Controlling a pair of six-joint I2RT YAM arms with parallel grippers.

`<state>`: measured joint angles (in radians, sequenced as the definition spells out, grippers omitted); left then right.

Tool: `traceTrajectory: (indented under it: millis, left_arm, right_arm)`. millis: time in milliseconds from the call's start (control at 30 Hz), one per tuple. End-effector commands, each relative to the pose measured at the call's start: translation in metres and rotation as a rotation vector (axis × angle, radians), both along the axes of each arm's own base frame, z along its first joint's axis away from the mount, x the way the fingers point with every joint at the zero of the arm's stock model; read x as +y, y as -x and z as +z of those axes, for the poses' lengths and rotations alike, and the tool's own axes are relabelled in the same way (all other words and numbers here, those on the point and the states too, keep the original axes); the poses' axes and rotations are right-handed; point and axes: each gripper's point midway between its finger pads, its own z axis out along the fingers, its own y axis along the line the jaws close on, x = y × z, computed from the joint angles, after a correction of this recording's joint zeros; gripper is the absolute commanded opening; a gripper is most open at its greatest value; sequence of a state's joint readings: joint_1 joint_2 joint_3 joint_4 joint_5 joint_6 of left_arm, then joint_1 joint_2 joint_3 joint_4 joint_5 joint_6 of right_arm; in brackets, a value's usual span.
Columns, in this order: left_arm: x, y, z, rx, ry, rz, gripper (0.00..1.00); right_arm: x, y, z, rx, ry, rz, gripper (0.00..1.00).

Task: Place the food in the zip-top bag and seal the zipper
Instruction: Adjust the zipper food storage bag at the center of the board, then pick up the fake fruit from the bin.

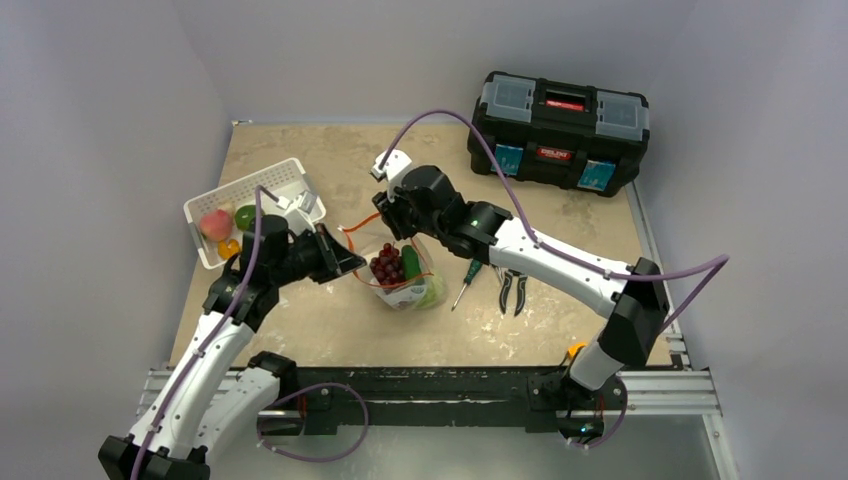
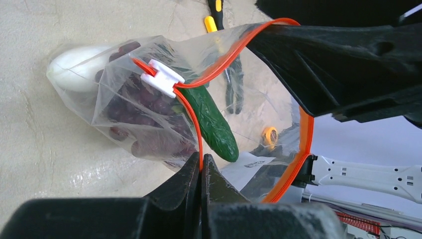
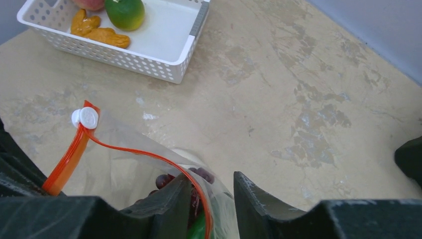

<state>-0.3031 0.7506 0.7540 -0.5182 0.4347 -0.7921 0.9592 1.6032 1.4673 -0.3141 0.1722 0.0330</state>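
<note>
1. Bag (image 1: 405, 282) sits mid-desk (image 1: 330, 330) between the arms, mouth up and open, body slumped toward the near edge. Risk: if either grip slips, the mouth collapses.
2. Basket (image 3: 149, 59) holds peach (image 1: 214, 224) and green fruit (image 3: 125, 12). Sealing now would leave them out.
3. Left jaws are pinched shut on the zipper (image 2: 304, 134). Right jaws are apart with the rim between them, not clamped, and could catch film only.
4. Zipper's long axis runs crosswise between the jaws, with the slider (image 2: 161, 78) at one end.
</note>
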Motion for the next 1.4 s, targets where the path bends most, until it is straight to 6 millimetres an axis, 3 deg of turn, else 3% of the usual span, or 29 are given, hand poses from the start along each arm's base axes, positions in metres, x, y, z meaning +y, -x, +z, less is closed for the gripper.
traceTrajectory:
  millis: [0, 167, 267, 367, 533, 733, 900, 1367]
  left_arm:
    - [-0.003, -0.005, 0.027, -0.080, 0.028, -0.013, 0.00]
    - [-0.001, -0.006, 0.030, -0.094, 0.043, 0.007, 0.00]
    - [-0.001, -0.007, 0.031, -0.089, 0.038, 0.010, 0.09]
    - [0.001, -0.006, 0.033, -0.093, 0.026, 0.005, 0.33]
    - [0.013, -0.003, 0.040, -0.131, -0.018, 0.040, 0.47]
    - [0.053, 0.007, 0.051, -0.229, -0.178, 0.174, 0.58]
    - [0.083, 0.019, 0.066, -0.297, -0.285, 0.271, 0.74]
    - [0.121, 0.020, 0.093, -0.370, -0.435, 0.397, 0.76]
  right_arm:
    - [0.003, -0.014, 0.025, -0.069, -0.022, -0.032, 0.31]
    - [0.001, -0.022, 0.032, -0.088, -0.031, -0.080, 0.00]
    - [0.002, -0.021, 0.036, -0.077, -0.071, -0.095, 0.00]
    - [-0.001, -0.021, 0.036, -0.066, -0.113, -0.128, 0.00]
    - [-0.015, -0.025, 0.037, -0.076, -0.118, -0.207, 0.00]
    - [-0.026, -0.023, 0.043, -0.081, -0.153, -0.233, 0.00]
    - [-0.028, -0.018, 0.042, -0.077, -0.167, -0.216, 0.00]
    - [-0.037, -0.011, 0.047, -0.080, -0.188, -0.218, 0.00]
